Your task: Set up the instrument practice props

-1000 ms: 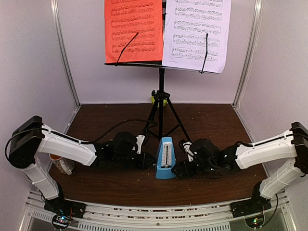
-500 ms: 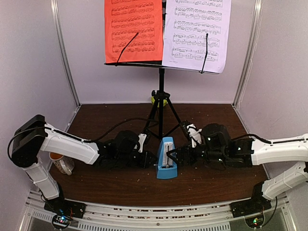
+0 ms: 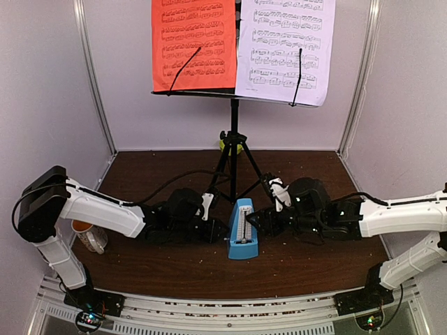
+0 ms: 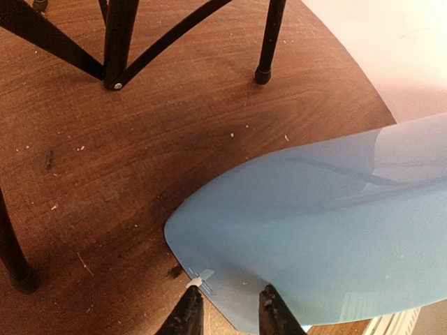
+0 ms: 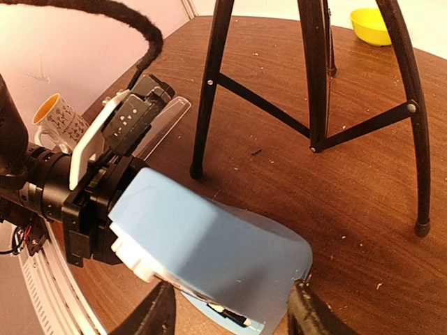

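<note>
The black music stand (image 3: pixel 234 125) stands on its tripod at the back, with the red sheet (image 3: pixel 193 42) and the white sheet (image 3: pixel 286 49) side by side on its desk. The blue pyramid metronome (image 3: pixel 242 237) stands in front of the tripod and also shows in both wrist views (image 4: pixel 328 230) (image 5: pixel 209 244). My left gripper (image 3: pixel 218 230) is at its left side. Its fingers are close together (image 4: pixel 229 310) and grip the metronome's corner. My right gripper (image 3: pixel 257 222) is about half open (image 5: pixel 230 317) and closing, with one finger on each side of the metronome's base.
The tripod legs (image 5: pixel 314 70) (image 4: pixel 269 42) spread just behind the metronome. A white patterned mug (image 3: pixel 87 234) (image 5: pixel 59 118) sits at the left edge under my left arm. A small yellow-green bowl (image 5: pixel 372 24) lies behind the tripod. White walls close in the back and sides.
My right gripper has swung from the metronome's lower right up and back, then in close to its right side. My left arm and the metronome have barely moved.
</note>
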Robot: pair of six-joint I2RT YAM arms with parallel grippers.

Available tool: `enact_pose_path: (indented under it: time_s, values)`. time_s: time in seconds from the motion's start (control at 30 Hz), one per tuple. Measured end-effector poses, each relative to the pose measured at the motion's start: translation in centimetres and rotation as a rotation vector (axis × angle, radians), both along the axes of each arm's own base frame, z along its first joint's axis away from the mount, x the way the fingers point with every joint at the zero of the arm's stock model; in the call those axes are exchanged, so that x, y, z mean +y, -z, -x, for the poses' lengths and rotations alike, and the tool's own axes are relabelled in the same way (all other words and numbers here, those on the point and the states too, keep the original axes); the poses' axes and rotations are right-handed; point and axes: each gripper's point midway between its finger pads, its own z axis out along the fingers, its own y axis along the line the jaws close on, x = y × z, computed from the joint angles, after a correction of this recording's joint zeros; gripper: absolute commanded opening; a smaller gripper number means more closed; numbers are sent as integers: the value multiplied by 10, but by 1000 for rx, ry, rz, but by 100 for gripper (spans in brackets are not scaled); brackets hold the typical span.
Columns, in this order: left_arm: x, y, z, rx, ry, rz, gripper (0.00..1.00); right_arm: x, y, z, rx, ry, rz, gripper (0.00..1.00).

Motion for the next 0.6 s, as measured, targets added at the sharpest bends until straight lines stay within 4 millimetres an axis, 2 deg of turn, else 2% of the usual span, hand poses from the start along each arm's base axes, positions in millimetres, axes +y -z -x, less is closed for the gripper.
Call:
enact_pose_path:
  time_s: [0.13,0.33,0.6]
  values:
    - [0,0,0,0,1,0,30,-2,0,-2,-6,4,7,46]
    - [0,0,0,0,1,0,30,-1,0,-2,-7,-2,6,62]
    - [1,1,0,-1,4,-7,30,2,1,1,-3,-32,7,62]
